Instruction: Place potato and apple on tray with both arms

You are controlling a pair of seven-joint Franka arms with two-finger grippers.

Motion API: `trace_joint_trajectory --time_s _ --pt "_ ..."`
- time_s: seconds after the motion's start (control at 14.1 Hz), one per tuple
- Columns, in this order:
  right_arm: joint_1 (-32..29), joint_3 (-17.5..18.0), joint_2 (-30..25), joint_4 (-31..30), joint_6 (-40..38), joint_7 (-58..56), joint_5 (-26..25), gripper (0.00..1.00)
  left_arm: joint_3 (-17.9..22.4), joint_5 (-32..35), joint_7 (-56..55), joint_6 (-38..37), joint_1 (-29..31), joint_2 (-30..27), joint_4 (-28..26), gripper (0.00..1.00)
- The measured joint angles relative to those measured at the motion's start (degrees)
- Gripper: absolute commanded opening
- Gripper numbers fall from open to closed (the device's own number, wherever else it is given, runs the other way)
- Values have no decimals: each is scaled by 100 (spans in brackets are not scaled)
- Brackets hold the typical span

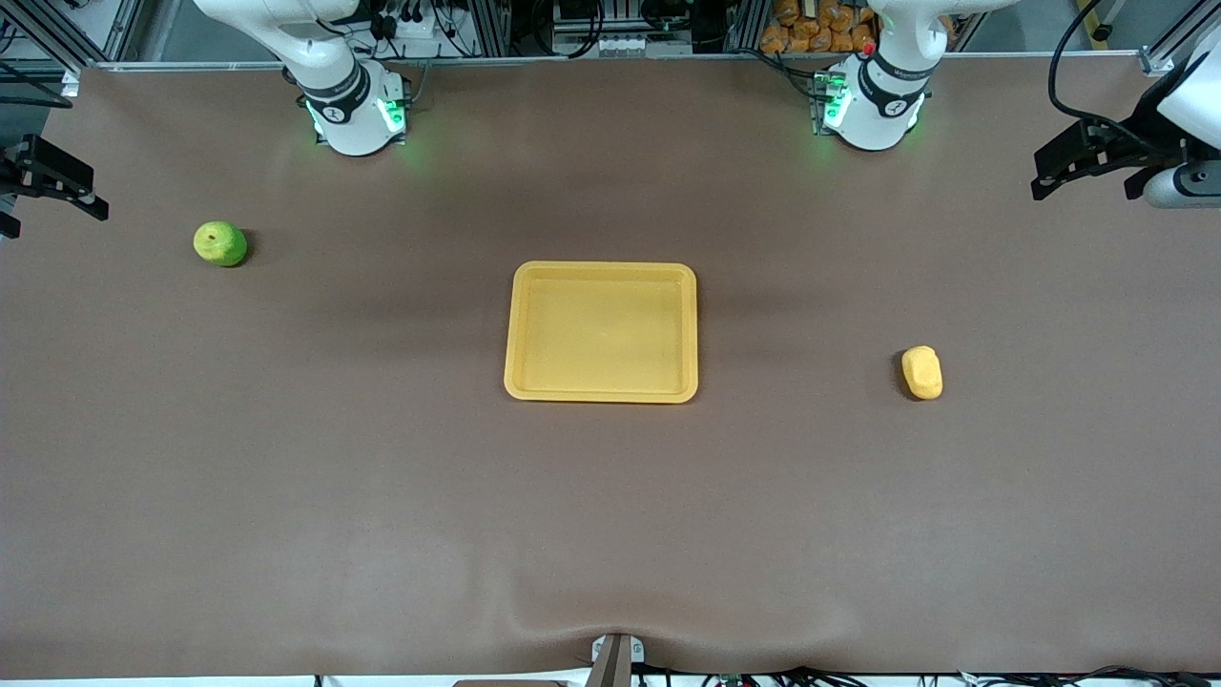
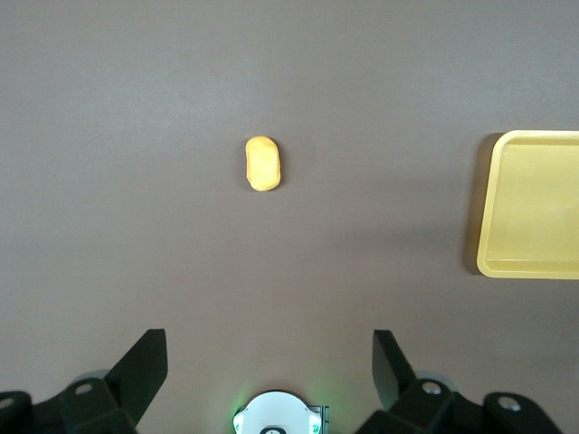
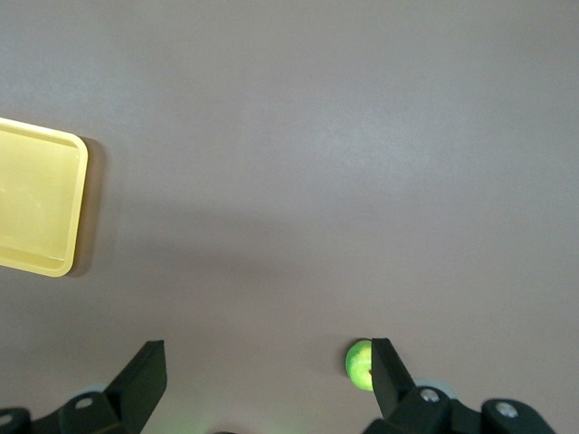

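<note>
One brown table [image 1: 610, 534], spread with a wrinkled cover near the front camera's edge. Two white arms, bases [image 1: 358, 114] and [image 1: 873, 114] green-lit along the table's edge farthest from the front camera, upper links cut off by the frame. One yellow-orange tray [image 1: 601, 269], mid-table, nothing in it; only one end shown in each wrist view. Two grippers: left gripper [image 2: 270, 366] up in the air at the left arm's end of the table, fingers spread wide with nothing between; right gripper [image 3: 270, 366] likewise up over the right arm's end, fingers apart and holding nothing, mostly cut off at the front view's edge. One apple [image 1: 220, 243], on the table toward the right arm's end, well apart from the tray, partly hidden by a finger in the right wrist view. One potato [image 1: 922, 372], on the table toward the left arm's end, nearer the front camera than the apple.
</note>
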Motion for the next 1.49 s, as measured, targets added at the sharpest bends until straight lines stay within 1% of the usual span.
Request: trace_joint_trajectory --time_s 1.07,1.49 --pt "-80 -60 83 10 -43 0 -7 100 3 0 -3 0 4 0 0 100" --pt "-129 -63 334 11 -42 -1 -15 100 3 0 -3 0 5 0 0 100"
